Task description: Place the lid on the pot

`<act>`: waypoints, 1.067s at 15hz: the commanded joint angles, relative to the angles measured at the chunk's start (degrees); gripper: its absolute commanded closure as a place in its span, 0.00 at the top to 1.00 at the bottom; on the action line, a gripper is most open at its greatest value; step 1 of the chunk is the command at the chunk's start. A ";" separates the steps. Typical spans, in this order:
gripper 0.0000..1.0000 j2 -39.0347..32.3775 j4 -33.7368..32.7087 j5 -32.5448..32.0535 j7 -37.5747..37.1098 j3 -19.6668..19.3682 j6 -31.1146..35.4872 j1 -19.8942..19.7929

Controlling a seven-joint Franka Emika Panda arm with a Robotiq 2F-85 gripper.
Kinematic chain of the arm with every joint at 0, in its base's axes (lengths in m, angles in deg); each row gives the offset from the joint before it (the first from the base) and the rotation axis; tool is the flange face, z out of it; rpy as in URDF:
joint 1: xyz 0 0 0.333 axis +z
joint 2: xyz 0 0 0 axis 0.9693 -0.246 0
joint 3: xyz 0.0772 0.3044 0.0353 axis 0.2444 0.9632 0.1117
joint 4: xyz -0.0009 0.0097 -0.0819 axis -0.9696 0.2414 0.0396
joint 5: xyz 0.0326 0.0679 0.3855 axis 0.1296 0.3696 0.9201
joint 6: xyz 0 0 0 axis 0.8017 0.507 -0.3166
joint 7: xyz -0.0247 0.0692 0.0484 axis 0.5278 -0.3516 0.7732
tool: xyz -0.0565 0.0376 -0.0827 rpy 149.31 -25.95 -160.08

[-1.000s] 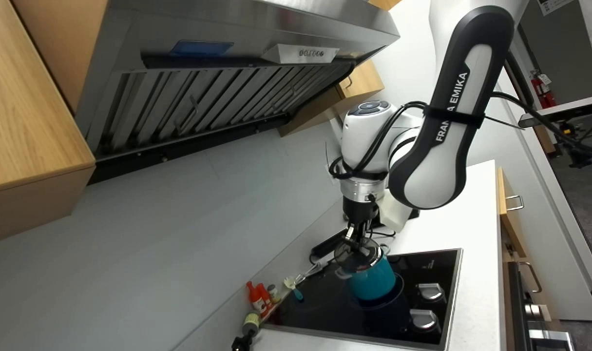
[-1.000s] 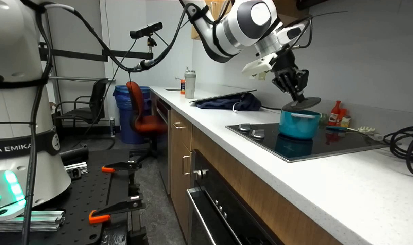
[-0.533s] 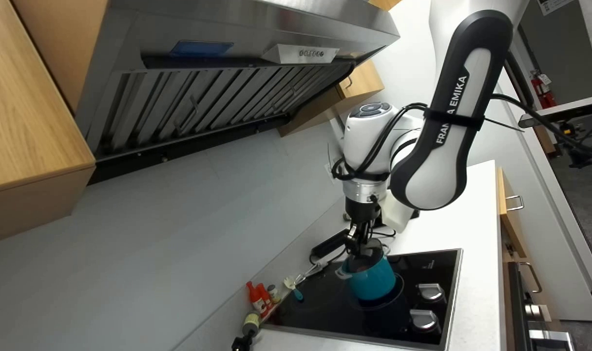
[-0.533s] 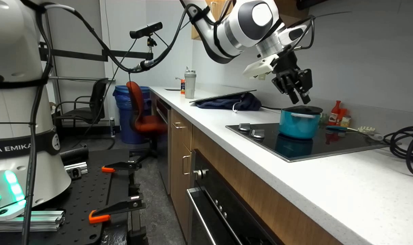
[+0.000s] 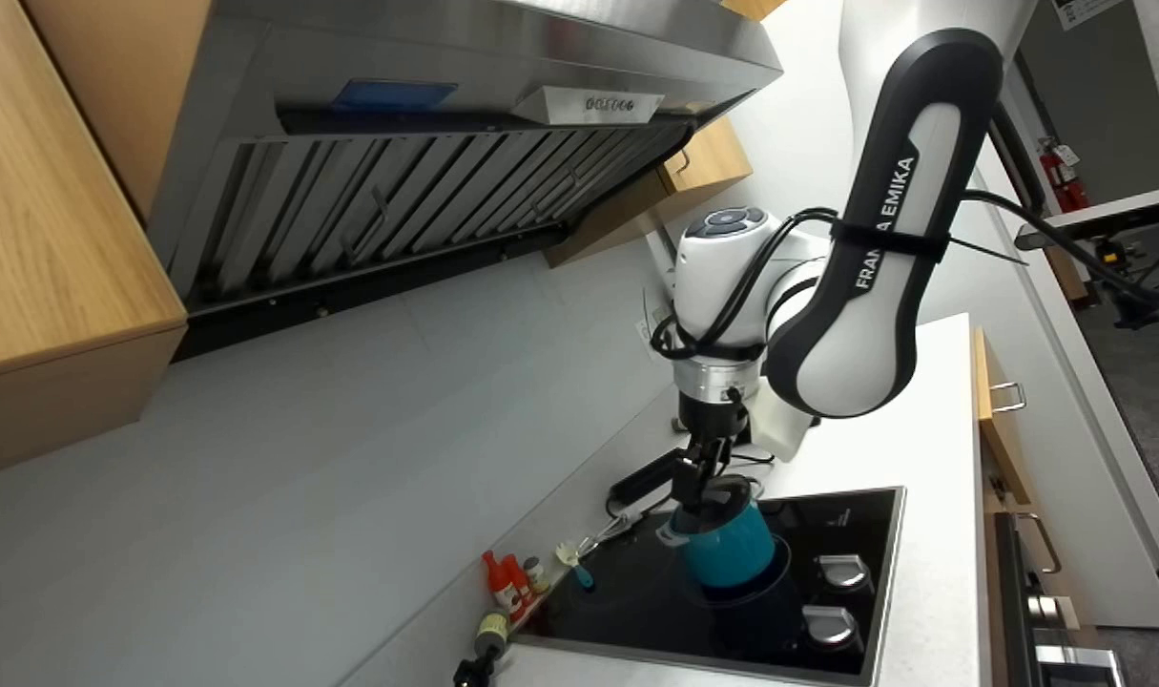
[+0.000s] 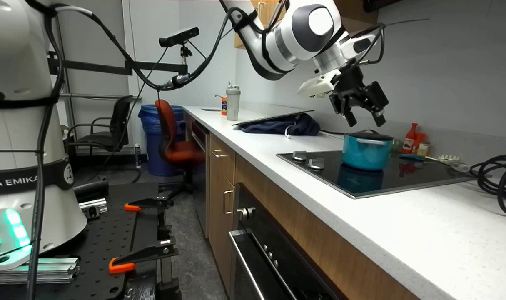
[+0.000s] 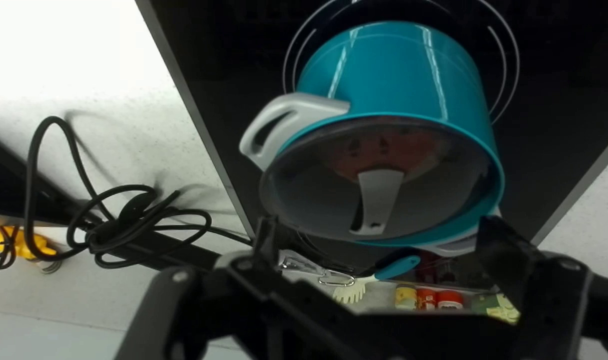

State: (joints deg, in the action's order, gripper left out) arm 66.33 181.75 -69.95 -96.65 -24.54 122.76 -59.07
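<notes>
Kitchen stove [image 6: 407, 179] holds a blue pot [image 7: 394, 75] with its lid [image 7: 346, 185] on, a bit to one side

Up above the pot, the gripper [image 6: 365, 121] has its two fingers [image 7: 504, 255] spread wide and holds nothing. Spread like that, they clear the lid's handle [image 7: 381, 200], a curved gray strip that stands up in the middle, likely so there is something to grab. Right under the gripper, the round lid looks like dark glass; a reddish patch [image 7: 414, 152] shows in it, and I cannot tell what that is. The lid rests on the pot, but a strip of the pot's inside shows near one finger, so it seems slid toward the other. Lower down, the shiny pot sits flat on smooth black stove glass, likely so it won't tip. Past the gripper, red bottles [image 6: 409, 139] stand by the wall [image 6: 444, 83], out of its way.
</notes>
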 commanded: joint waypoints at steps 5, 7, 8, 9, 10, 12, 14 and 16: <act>1.00 1.69 0.83 -1.24 -2.05 -2.09 -0.55 2.65; 1.00 2.28 1.85 -1.65 -2.41 -2.65 -0.46 3.28; 1.00 2.71 2.57 -2.08 -2.68 -3.19 -0.24 3.85; 1.00 3.15 3.21 -2.36 -2.87 -3.69 -0.10 4.38; 1.00 3.86 4.12 -2.86 -3.20 -4.41 0.06 5.17; 1.00 5.44 6.01 -4.15 -4.12 -5.99 0.33 6.97; 1.00 7.12 7.67 -7.27 -6.34 -8.43 0.35 9.43; 1.00 9.08 9.21 -11.57 -9.71 -10.90 0.13 11.86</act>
State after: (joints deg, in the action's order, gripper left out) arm 71.00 187.27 -75.48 -101.04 -31.22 122.76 -51.39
